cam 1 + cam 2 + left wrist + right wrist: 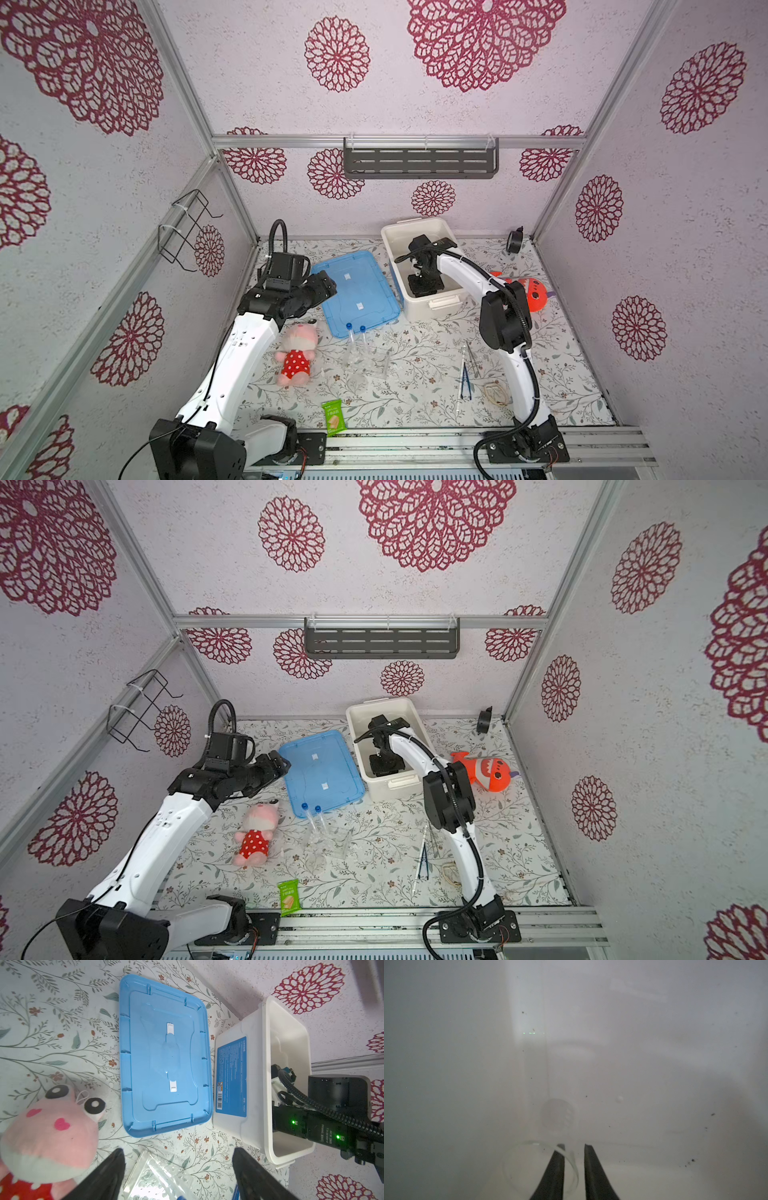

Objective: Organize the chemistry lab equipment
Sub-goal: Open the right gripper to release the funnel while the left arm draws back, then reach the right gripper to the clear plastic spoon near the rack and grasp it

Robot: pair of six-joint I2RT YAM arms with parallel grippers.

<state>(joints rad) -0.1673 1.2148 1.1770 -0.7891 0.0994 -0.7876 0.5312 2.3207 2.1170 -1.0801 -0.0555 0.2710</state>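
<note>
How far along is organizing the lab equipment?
Done: the white bin stands open, blue lid beside it. In hand: the right gripper is inside it, jaws apart around the wall of a clear beaker. To do: the blue-capped tubes, other glassware, rod and tweezers on the table; the left gripper is open and empty.

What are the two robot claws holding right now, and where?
Nothing, it seems. Left gripper gapes empty; right gripper, in the white bin, straddles a clear beaker rim, jaws parted, not pinching.
</note>
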